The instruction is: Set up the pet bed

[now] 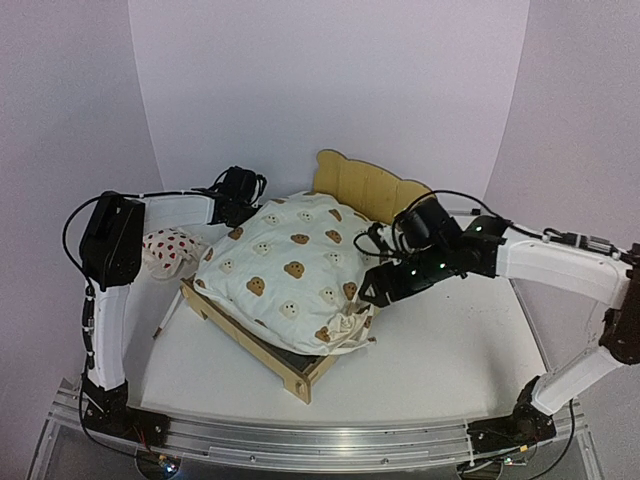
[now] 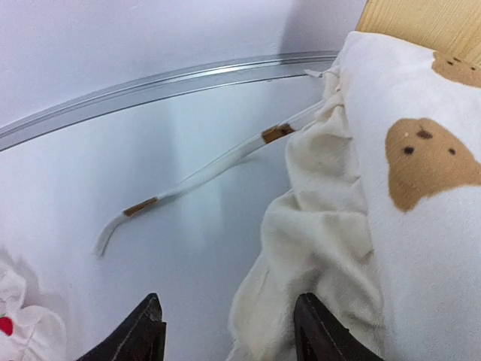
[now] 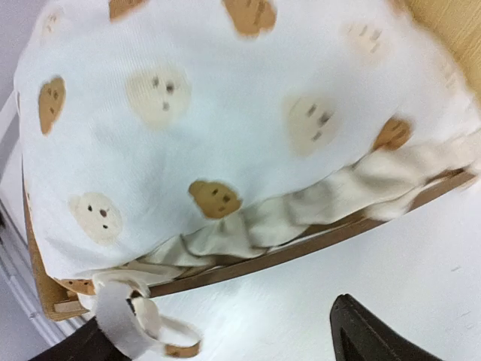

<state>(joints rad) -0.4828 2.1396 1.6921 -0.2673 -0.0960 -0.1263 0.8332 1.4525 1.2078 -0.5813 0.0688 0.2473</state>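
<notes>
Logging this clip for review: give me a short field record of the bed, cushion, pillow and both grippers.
pet bed: on table, headboard at far end
cushion: lying on the bed, spilling over its rails
strawberry pillow: on table, left of bed
left gripper: open, at cushion's left edge
right gripper: open, beside cushion's right edge

pet bed (image 1: 370,188): light tan wood grain.
cushion (image 1: 285,265) on pet bed: cream, brown and beige bear faces.
pillow (image 1: 168,250) left of pet bed: white, red strawberries.
tie (image 2: 203,169): white, brown tabs.
</notes>
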